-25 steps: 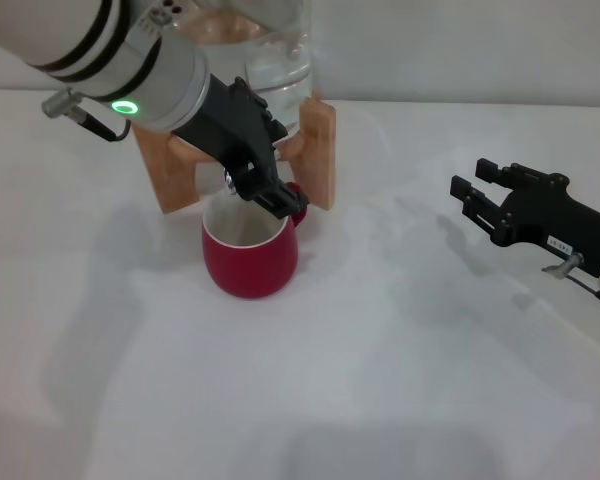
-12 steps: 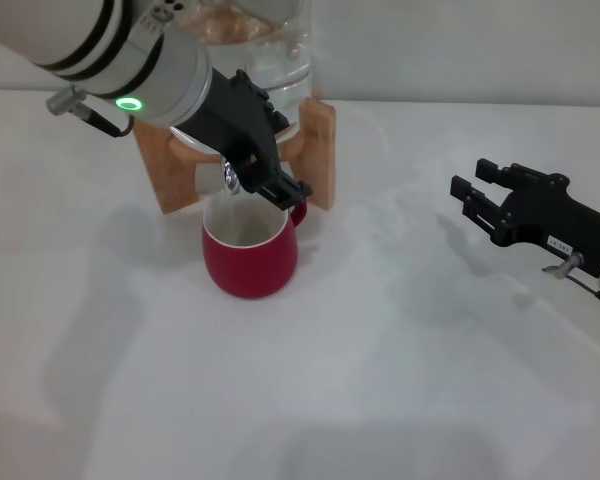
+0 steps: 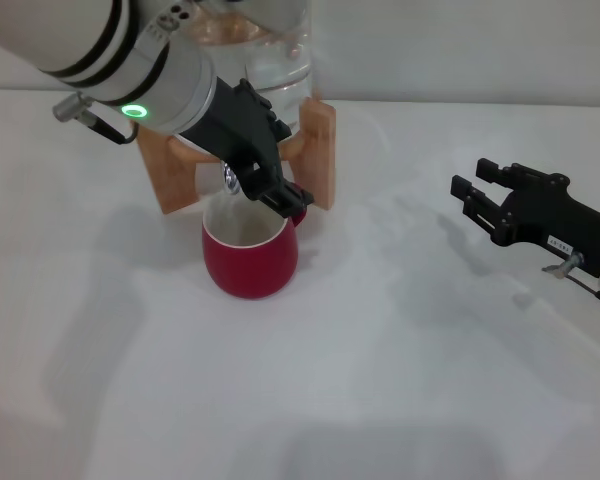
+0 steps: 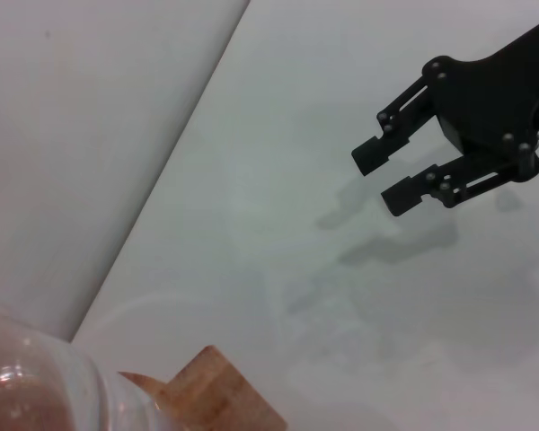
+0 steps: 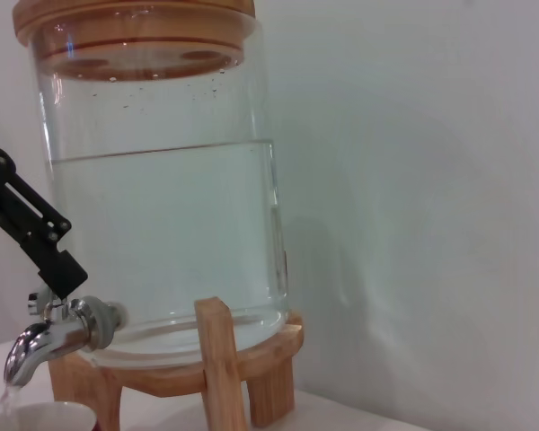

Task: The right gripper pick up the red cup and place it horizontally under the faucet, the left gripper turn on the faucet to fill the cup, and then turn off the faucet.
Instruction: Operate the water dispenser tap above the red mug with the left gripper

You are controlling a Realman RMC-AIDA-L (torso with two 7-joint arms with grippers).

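- Head view: I have the left gripper (image 3: 270, 185) at the faucet (image 3: 230, 180), just above the red cup (image 3: 250, 255). Against the 2 earlier frames the claw has barely moved: it stays at the faucet. Its fingers are apart, not pinched on the lever.
- Head view: the cup stands upright on the table (image 3: 380, 380), directly in front of the wooden stand (image 3: 320, 150), and has not shifted. The right gripper (image 3: 472, 190) hangs off to the right, well apart from the cup, fingers apart and holding nothing, unchanged across the frames.
- Left wrist view: only the corner of the wooden stand, a bit of the glass jar (image 4: 27, 386), bare table, and the right gripper farther off with a clear gap between its 2 fingers. My own left fingers are not shown.
- Right wrist view: a thin stream of water leaves the spout into the white cup rim below. The black left claw rests on top of the faucet at the lever. The jar is a little over half full.
- My judgement: filling is under way; the 1 step left is shutting the faucet before the cup overflows.
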